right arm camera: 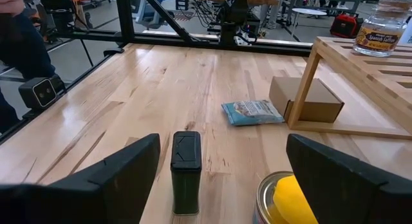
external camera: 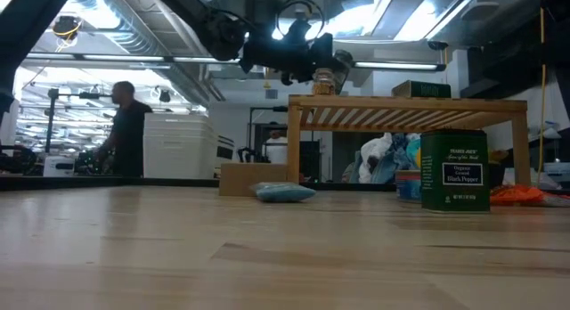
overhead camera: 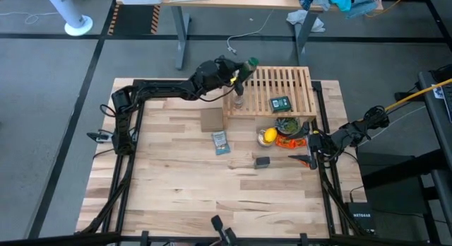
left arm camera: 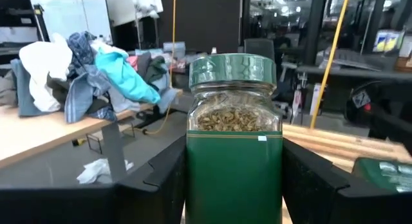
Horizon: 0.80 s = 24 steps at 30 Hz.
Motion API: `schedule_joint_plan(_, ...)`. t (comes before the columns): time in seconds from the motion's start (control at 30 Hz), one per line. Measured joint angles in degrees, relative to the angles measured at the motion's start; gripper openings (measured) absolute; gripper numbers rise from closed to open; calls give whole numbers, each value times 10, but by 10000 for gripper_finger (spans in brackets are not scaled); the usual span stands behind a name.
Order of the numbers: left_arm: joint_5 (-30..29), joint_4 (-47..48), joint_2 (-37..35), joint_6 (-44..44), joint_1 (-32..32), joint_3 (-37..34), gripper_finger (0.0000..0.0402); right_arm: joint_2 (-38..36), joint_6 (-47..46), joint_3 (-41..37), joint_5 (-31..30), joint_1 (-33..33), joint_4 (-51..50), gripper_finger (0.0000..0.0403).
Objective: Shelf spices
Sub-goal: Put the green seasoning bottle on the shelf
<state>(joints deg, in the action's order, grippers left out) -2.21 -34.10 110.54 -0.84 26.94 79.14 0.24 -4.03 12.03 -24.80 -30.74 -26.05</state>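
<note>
The green bottle (left arm camera: 234, 153), green-capped and holding dried herbs, is grasped by the left gripper (overhead camera: 244, 71) above the wooden shelf's (overhead camera: 296, 83) ten-o'clock corner. One glass jar (overhead camera: 239, 100) and one green-labelled tin (overhead camera: 281, 103) sit on the slats; one dark tin (overhead camera: 262, 162) stands on the butcher-block table (overhead camera: 176, 196). The right gripper (overhead camera: 305, 159) waits released at four o'clock. A person (external camera: 125, 132) stands in the workshop behind.

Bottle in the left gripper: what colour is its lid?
Green, on the bottle with its green label; the left wrist view shows it best.
</note>
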Motion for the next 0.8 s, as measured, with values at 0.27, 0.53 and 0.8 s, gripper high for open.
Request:
schedule_joint_plan(0.27, 43, -2, 1, 4, 22, -5, 187, 0, 0, 0, 19, 0, -3, 344)
schedule_joint_plan(0.53, 102, -143, 2, 35, 58, -108, 187, 0, 0, 0, 19, 0, -3, 344)
schedule_joint_plan(0.8, 193, -222, 2, 56, 91, -166, 187, 0, 0, 0, 19, 0, -3, 344)
